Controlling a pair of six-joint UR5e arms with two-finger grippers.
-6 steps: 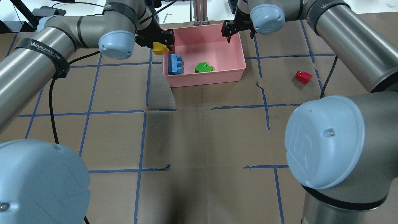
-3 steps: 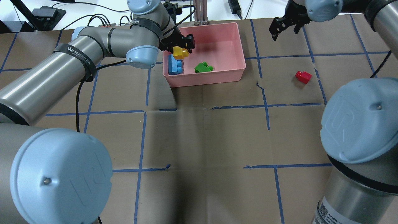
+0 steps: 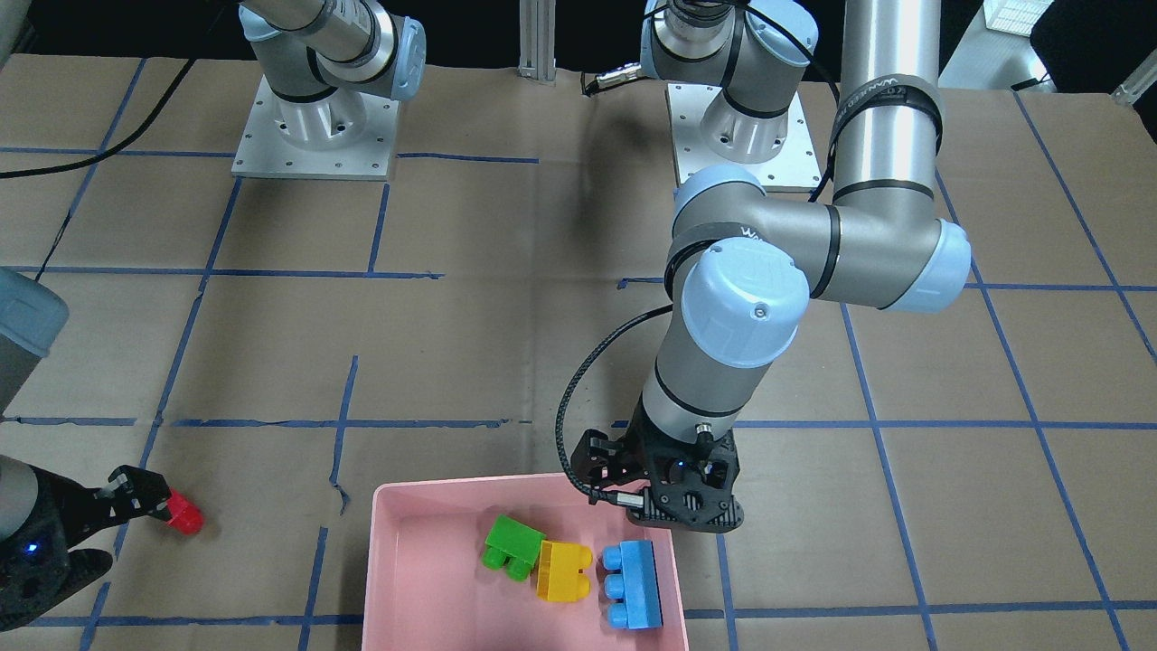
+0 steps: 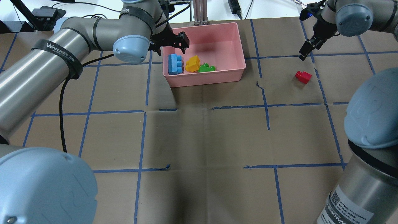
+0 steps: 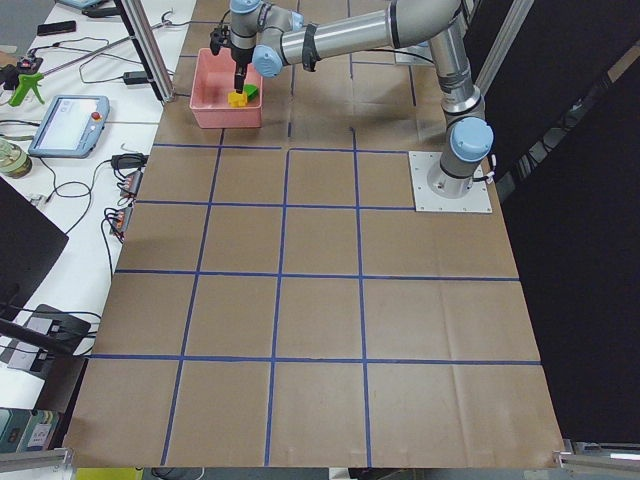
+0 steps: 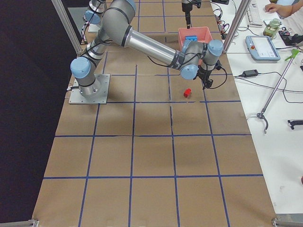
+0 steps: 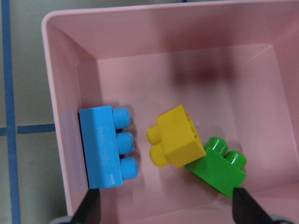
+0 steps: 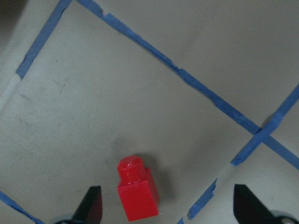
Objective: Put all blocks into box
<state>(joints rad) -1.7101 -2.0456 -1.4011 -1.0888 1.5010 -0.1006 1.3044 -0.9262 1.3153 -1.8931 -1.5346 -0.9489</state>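
1. Three blocks lie in the pink box (image 4: 217, 34). The light-blue brick (image 7: 103, 147) is along one wall, and the yellow brick (image 7: 180, 140) touches the green brick (image 7: 217, 170).
2. The red brick (image 8: 136, 193) sits alone on the table (image 4: 202, 137), well apart from the box. It looks like the last piece to move.
3. The right hand (image 4: 307, 48) hovers over it, fingers wide and empty — probably lining up a pick.
4. The left hand (image 4: 174, 43) hangs over the box, wide and empty.
5. The bricks are glossy hard plastic with round studs. The box is smooth, with a raised rim, and the table is matte brown paper with a blue tape grid.
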